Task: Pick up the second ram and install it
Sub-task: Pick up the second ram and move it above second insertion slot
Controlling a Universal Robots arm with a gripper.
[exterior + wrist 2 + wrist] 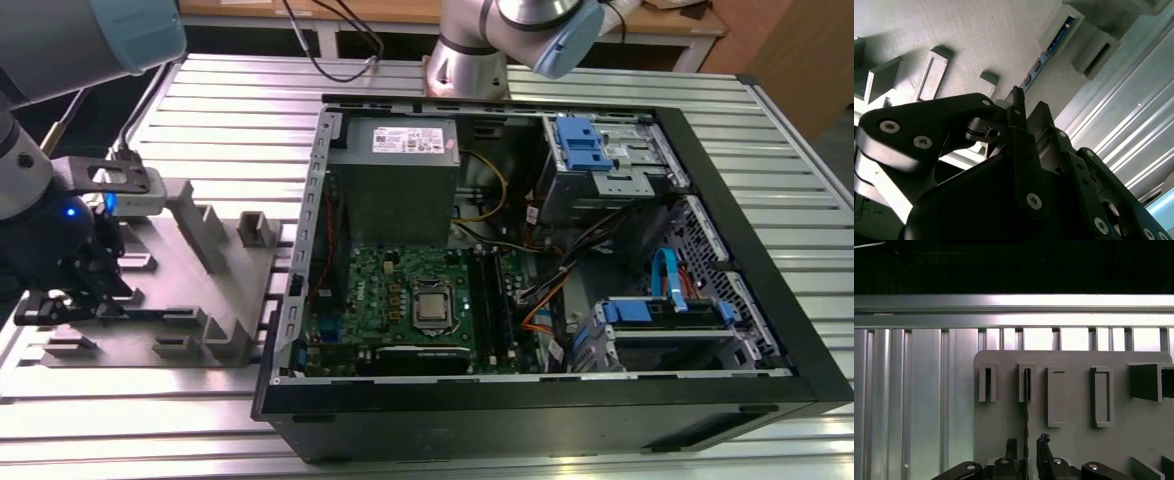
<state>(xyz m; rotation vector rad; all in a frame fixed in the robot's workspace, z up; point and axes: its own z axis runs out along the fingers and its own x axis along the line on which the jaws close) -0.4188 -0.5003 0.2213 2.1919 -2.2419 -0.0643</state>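
Off the exterior view's left of the open computer case (561, 400), the grey slotted tray (1074, 440) holds the second ram (1026, 395), standing on edge in one slot, thin and dark blue-green with chips. I see my gripper (1027, 442) slightly parted, straddling it and gripping nothing.

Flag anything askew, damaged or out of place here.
Nothing stands out. The second ram stands straight on edge in its slot of the grey fixture, the open gripper straddles it squarely, and the computer case looks intact.
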